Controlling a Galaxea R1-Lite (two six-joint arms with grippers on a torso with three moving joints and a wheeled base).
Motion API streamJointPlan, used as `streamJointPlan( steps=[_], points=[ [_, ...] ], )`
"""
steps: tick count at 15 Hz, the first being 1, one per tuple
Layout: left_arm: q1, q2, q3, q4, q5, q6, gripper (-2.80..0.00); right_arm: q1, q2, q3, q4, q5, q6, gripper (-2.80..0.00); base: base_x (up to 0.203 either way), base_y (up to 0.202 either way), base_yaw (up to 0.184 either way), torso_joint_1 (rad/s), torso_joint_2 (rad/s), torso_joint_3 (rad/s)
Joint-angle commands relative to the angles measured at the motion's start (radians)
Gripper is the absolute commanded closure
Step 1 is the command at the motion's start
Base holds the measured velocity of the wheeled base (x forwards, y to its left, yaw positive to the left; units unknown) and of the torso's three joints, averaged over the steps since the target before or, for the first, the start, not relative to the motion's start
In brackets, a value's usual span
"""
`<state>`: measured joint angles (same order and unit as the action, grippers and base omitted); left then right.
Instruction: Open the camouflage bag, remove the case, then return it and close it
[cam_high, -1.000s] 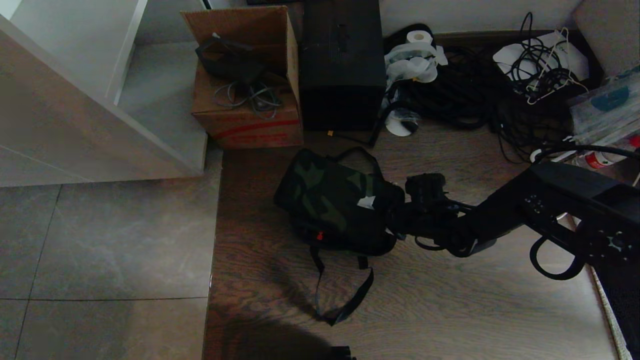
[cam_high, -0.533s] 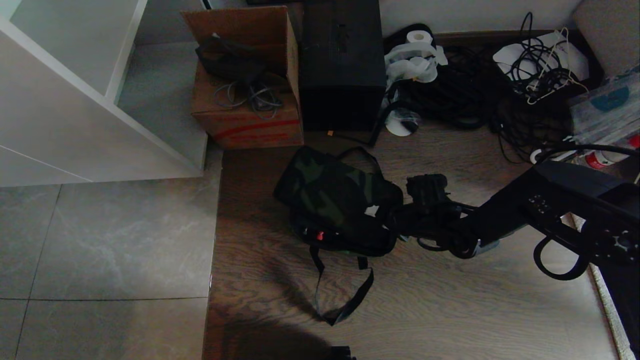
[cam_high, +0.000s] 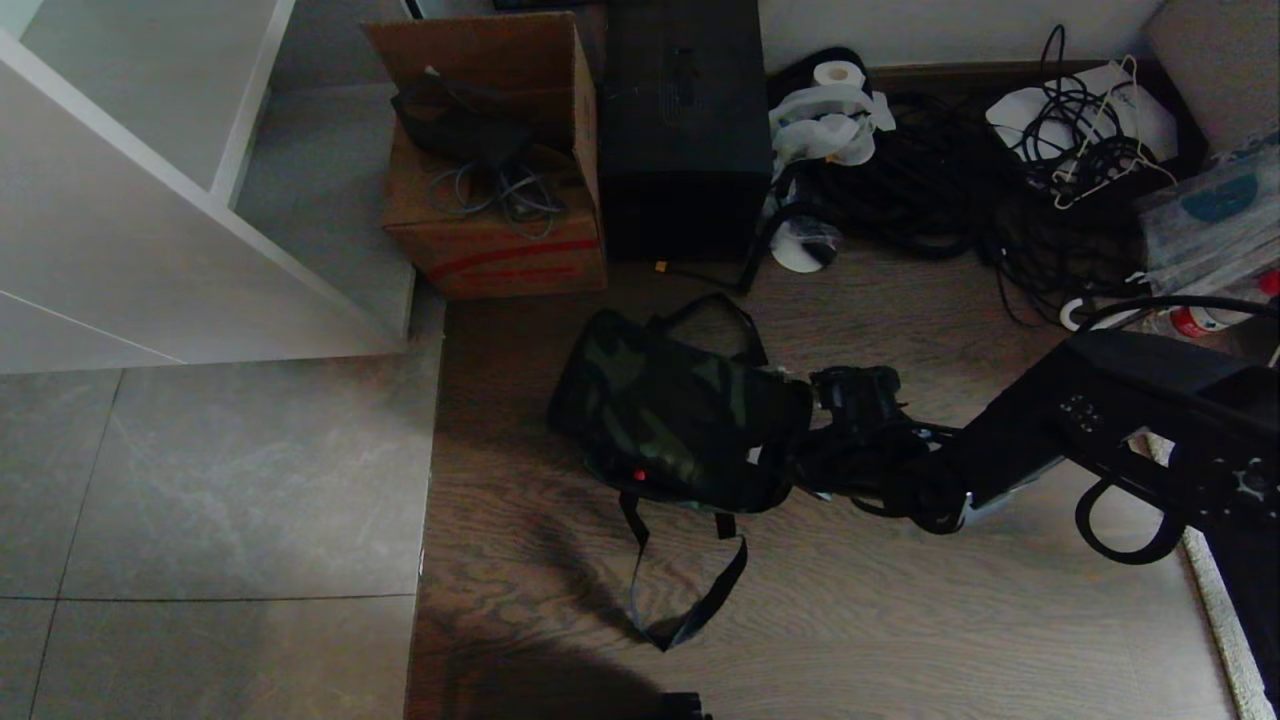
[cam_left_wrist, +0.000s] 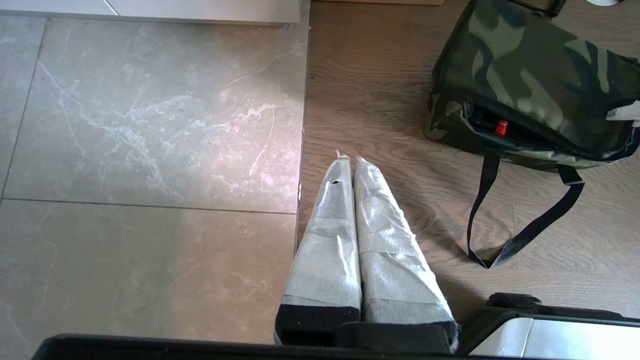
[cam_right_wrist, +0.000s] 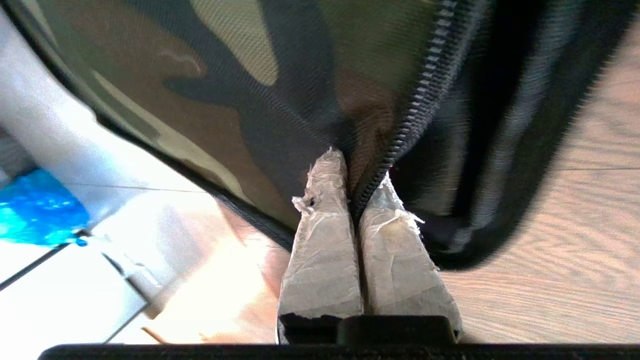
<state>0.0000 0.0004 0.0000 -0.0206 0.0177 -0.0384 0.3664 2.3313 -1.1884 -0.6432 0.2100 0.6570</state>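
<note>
The camouflage bag (cam_high: 680, 420) lies on the wooden floor in front of the cardboard box (cam_high: 495, 150). Its flap is partly open, and a small red tab (cam_left_wrist: 501, 127) shows in the gap. The right gripper (cam_right_wrist: 357, 187) is pinched tight on the flap's zip edge at the bag's right end. The left gripper (cam_left_wrist: 350, 165) hangs clenched and empty over the floor nearby. The fabric looks soft and limp, so it will likely fold rather than lift flat; the stiffer zip edging seems the surest hold.

Black right arm (cam_high: 1100, 410) with looped black cable; both claws' fingers (cam_right_wrist: 320, 250) wrapped in pale tape.
</note>
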Motion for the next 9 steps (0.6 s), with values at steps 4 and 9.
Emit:
streamJointPlan(
  steps=[4,9],
  points=[
    [0.0,0.0,0.009,-0.001,-0.001,0.0,0.0,-0.045,-0.012,0.015,-0.001,0.005,-0.069,0.0,0.0,0.0,0.0,0.0,0.0,0.0],
    [0.0,0.0,0.009,-0.001,0.001,0.0,0.0,-0.088,-0.004,0.004,-0.003,0.005,-0.123,0.0,0.0,0.0,0.0,0.0,0.0,0.0]
  ],
)
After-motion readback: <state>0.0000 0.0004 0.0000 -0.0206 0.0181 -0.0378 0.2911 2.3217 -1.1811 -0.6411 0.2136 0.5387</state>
